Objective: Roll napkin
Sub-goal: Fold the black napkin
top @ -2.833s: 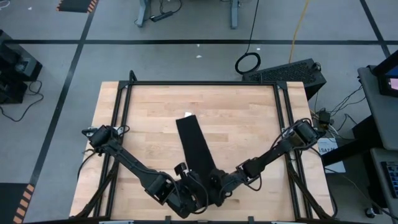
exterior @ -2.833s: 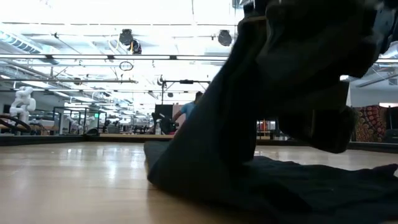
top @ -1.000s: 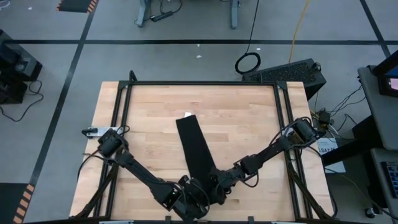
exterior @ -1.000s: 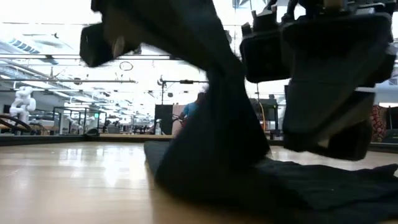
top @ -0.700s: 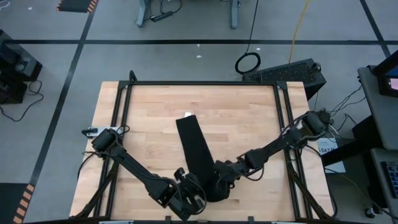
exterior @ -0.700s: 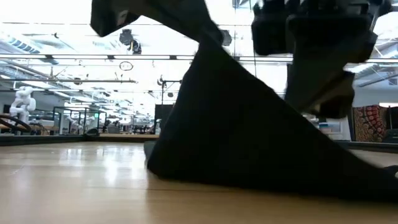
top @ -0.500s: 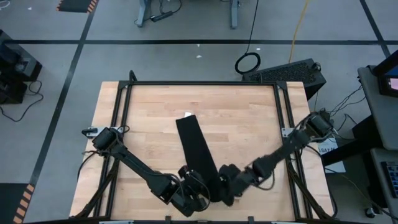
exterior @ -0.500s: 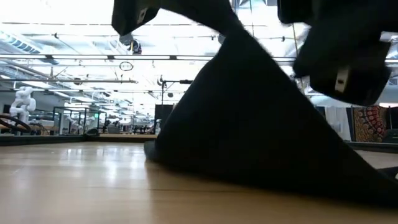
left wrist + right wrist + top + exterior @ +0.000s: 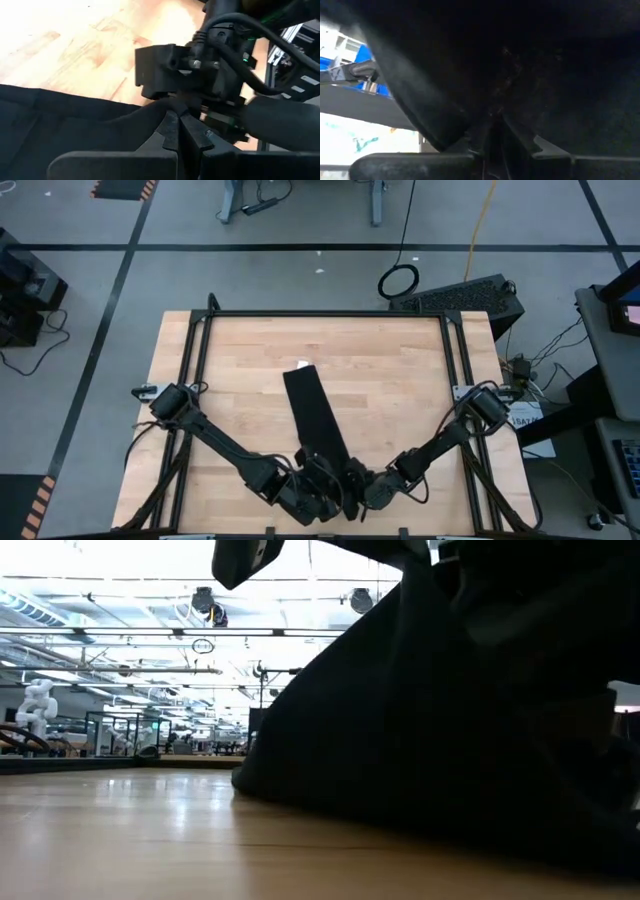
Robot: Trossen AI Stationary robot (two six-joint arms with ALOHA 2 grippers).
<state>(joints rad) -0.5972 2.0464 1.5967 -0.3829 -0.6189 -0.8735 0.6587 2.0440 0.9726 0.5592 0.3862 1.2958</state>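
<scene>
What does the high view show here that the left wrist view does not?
Only the high view shows the whole napkin as a long strip across the table, its white tag at the far end, and both arms meeting at its near end. Only the left wrist view shows the left gripper shut, pinching a raised fold of cloth, with the right gripper's housing right behind. Both show black cloth on light wood.

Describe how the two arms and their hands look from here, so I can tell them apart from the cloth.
Both the left arm and the right arm are slim, dark, jointed links with loose black cables at their bases. The right hand is a blocky black housing with screws and a thick black cable. The left hand has two flat, dark, tapering fingers.
</scene>
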